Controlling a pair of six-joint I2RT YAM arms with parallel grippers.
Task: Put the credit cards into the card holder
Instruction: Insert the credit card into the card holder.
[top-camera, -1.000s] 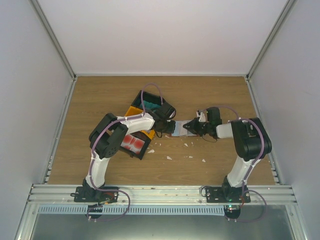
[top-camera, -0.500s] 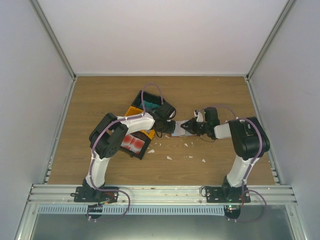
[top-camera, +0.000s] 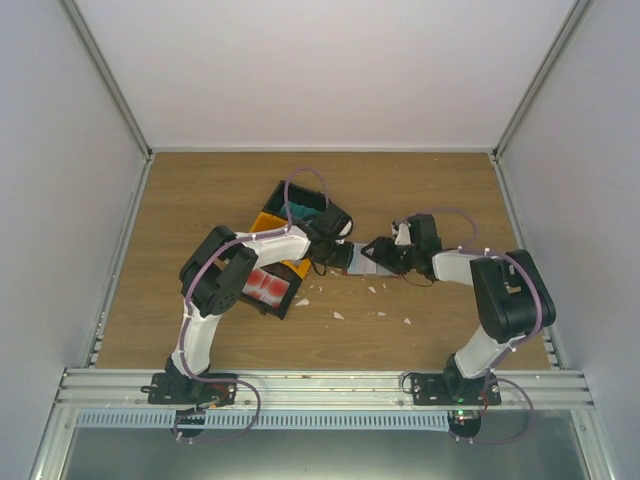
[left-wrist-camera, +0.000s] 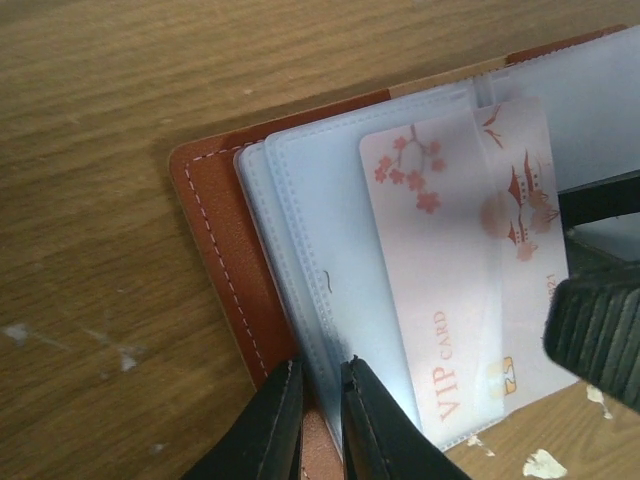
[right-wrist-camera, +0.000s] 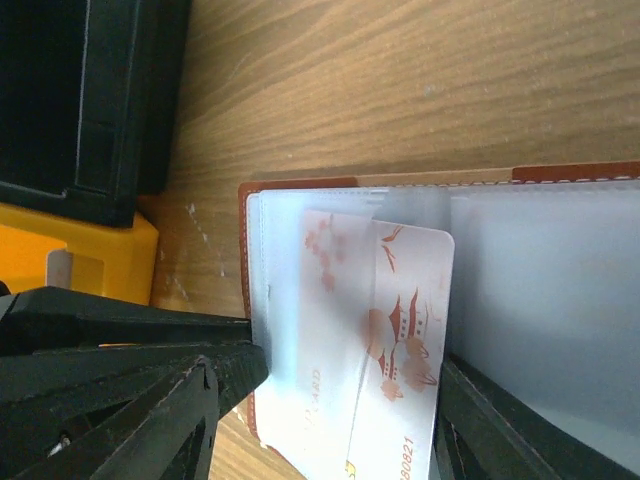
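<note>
At the left of the wooden table (top-camera: 420, 190) stand three bins. A black bin (top-camera: 283, 312) holds red-and-white cards (top-camera: 268, 287), behind it is a yellow bin (top-camera: 268, 220), and a second black bin (top-camera: 290, 192) holds teal cards (top-camera: 305, 212).

Just right of them, the left gripper (left-wrist-camera: 320, 375) is slightly open at the left edge of the card holder (left-wrist-camera: 215, 230), its two fingertips on either side of the clear sleeves' edge. The holder lies open and flat on the wood between the two arms. It is reddish-brown leather with pale stitching along the rim, and frosted plastic sleeves are fanned over it.

A pale pink-white VIP card (left-wrist-camera: 450, 260), printed with blossoms and a pagoda, lies aslant on the sleeves. It is partly tucked under one of them, with its pagoda side sticking out of the sleeve.

The right gripper (right-wrist-camera: 325, 395) straddles this card, released, with its fingers spread wide on either side.
</note>
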